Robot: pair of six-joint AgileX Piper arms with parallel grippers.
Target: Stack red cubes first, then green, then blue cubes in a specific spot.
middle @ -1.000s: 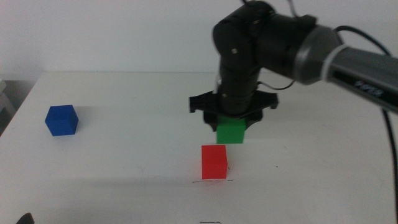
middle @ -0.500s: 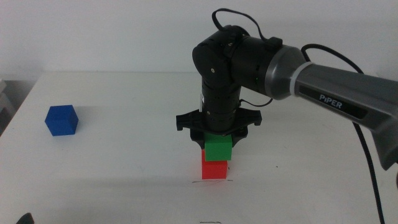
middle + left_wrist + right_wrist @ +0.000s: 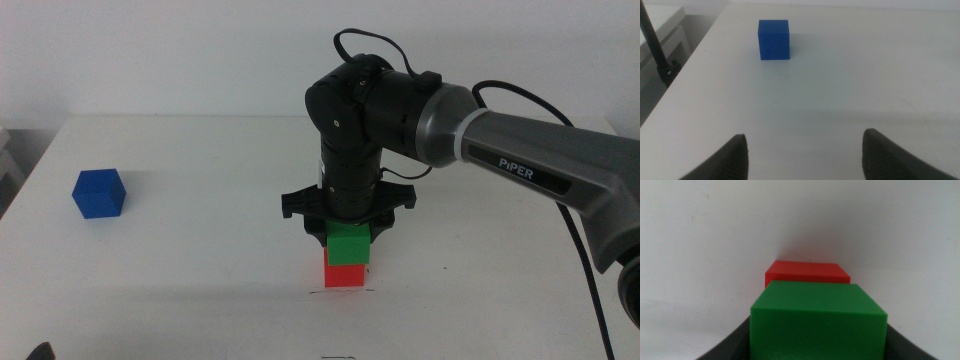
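Placement is the step in hand: the right gripper (image 3: 348,232) pinches the green cube (image 3: 349,243) directly on or just above the red cube (image 3: 345,274), so square its edges before releasing, while the blue cube (image 3: 99,193) waits far left of the red cube near the spread left gripper (image 3: 802,155).

green cube (image 3: 348,244) atop red cube (image 3: 345,274), blue cube (image 3: 99,193) far left
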